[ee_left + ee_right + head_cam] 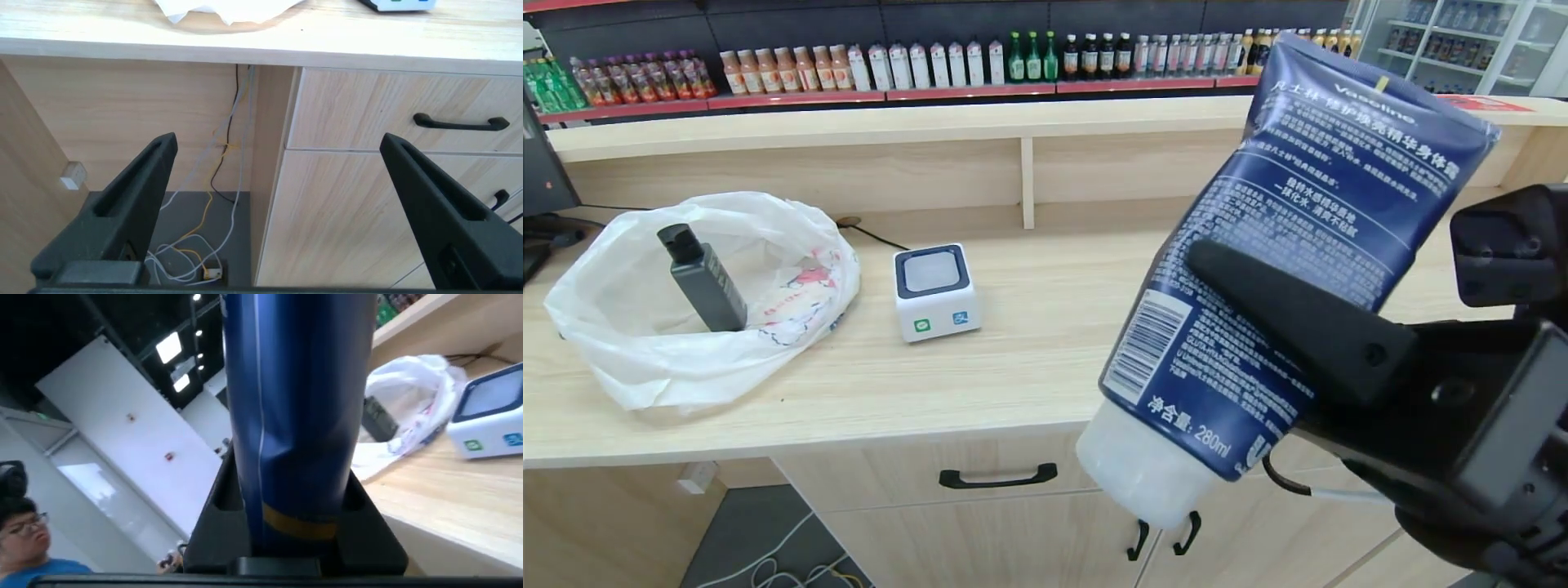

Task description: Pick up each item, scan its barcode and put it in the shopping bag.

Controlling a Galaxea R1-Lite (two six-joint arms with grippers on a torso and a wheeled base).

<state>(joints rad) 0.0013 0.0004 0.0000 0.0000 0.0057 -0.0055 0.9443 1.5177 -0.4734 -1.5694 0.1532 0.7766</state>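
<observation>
On the table [1029,343] we have the shopping bag [792,269] at nine o'clock of the scanner [934,291], with one dark bottle [704,282] leaning inside it, so that item looks done. Our right end effector [292,494] clenches the blue tube [1307,204] at three o'clock of the scanner, which we judge is yet to be scanned and bagged. Our left end effector [278,151] hangs released below the table edge.
</observation>
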